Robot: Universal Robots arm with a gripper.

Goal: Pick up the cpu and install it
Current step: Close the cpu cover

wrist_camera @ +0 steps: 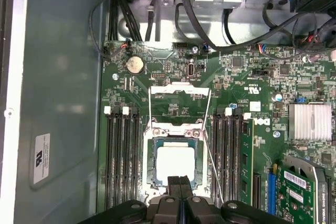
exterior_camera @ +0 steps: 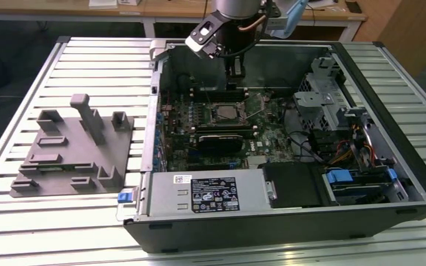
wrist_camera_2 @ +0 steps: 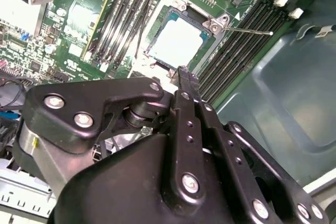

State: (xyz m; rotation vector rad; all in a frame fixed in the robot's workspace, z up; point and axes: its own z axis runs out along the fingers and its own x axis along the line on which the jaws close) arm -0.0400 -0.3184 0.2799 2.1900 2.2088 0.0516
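Note:
The cpu (wrist_camera: 176, 163) is a flat square chip with a silvery top. It lies in the open socket on the green motherboard (wrist_camera: 247, 98), seen also in the second wrist view (wrist_camera_2: 177, 40) and the exterior view (exterior_camera: 224, 114). The socket's metal load plate (wrist_camera: 178, 95) is flipped back, and its thin wire lever (wrist_camera: 211, 156) stands raised beside it. My gripper (wrist_camera: 180, 182) hangs just above the cpu's edge with its black fingers pressed together and nothing between them. It also appears in the second wrist view (wrist_camera_2: 184, 74) and inside the case in the exterior view (exterior_camera: 234, 83).
The open computer case (exterior_camera: 390, 100) lies on a slatted metal table (exterior_camera: 95, 55). A grey plastic tray (exterior_camera: 72, 155) with upright posts sits at the exterior view's left. Memory slots (wrist_camera: 122, 156) flank the socket. A power supply (exterior_camera: 206, 191), a drive cage (exterior_camera: 324, 100) and cables (wrist_camera: 210, 30) crowd the case.

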